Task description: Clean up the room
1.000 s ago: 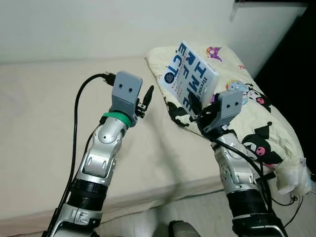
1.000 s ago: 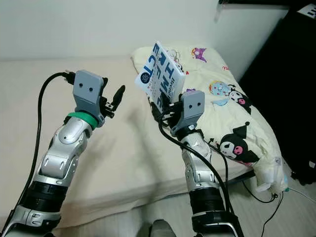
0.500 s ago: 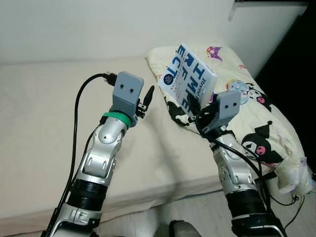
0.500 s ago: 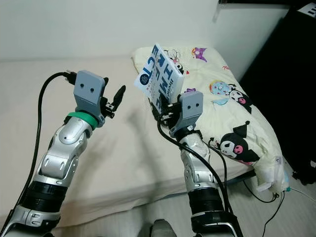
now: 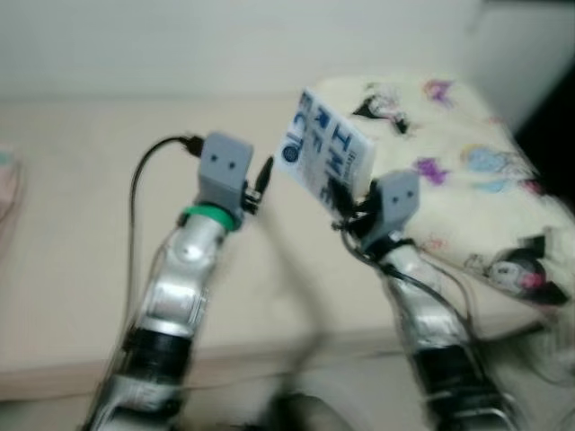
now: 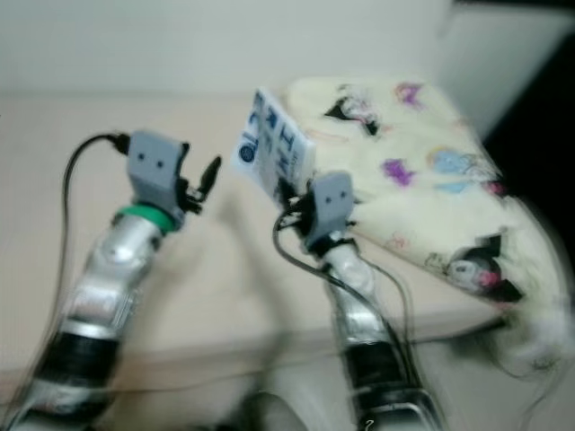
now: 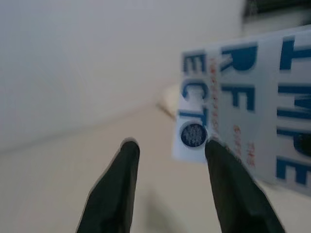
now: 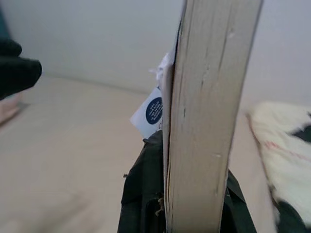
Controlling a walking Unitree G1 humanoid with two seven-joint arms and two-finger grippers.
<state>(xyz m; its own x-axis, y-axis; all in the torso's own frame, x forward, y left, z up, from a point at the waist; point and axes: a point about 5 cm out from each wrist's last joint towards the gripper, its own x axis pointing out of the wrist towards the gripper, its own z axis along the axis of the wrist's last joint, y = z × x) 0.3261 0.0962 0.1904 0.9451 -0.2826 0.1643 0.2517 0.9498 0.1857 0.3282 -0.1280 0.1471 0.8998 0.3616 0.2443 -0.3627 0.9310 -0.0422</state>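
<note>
Beige bed (image 5: pixel 72 224), with a cartoon-printed cream pillow (image 5: pixel 467 189) at its right end.

White, blue-lettered book (image 5: pixel 324 154)

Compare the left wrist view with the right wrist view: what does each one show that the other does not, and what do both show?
Left wrist: the left gripper, open and empty, with the book's front cover and blue letters beyond it.

Right wrist: the book's page edge, clamped in the right gripper, and the patterned pillow.

Both: the book and the beige bed.
</note>
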